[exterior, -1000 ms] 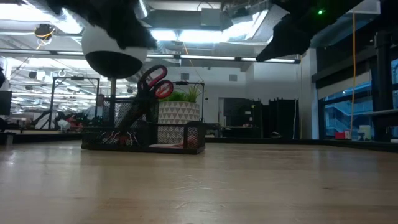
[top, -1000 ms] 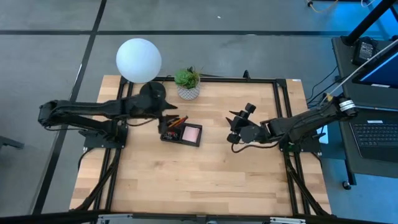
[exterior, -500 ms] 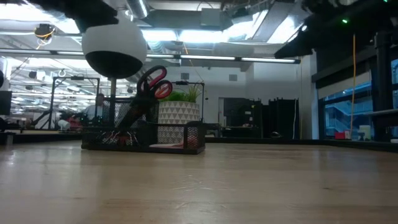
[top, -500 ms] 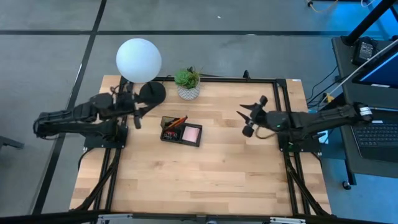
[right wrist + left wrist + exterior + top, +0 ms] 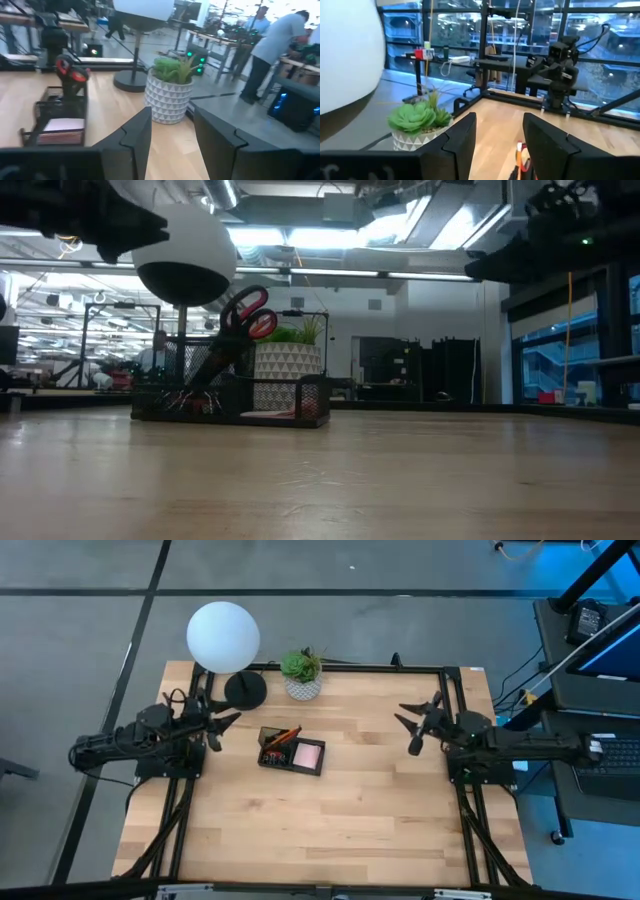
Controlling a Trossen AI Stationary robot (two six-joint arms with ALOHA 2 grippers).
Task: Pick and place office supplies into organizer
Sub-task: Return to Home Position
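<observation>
Status: looks basically done.

- organizer [image 5: 290, 392] sits on the worktop [image 5: 350, 830], left of centre, just in front of the potted plant [image 5: 301, 675] and the lamp base [image 5: 245, 690].
- Contents I can confirm: pink sticky-note pad [image 5: 307, 754] lies flat in the low compartment. Red-handled scissors [image 5: 248, 310] stand handles-up in the taller section. Orange pencil [image 5: 285, 733] leans across that same section.
- There are dark bits in the mesh at the tall end, too small to identify, so I can't vouch for the clips or the red block.
- I see no loose supplies on the bare wood around the organizer in the high view. My read: nothing left to pick.

Arms:
- left claw [image 5: 222, 725] is at the worktop's left edge, beside the lamp base and well apart from the organizer. Its fingers are spread and hold nothing.
- right claw [image 5: 410, 725] is at the right edge, well clear of everything. Its fingers are likewise apart and empty.
- Both are up off the surface in the low view.

Remaining, as I judge it: just parking both arms at home. No grasp pending, low risk, since neither arm has an object close by apart from the lamp on the left.
</observation>
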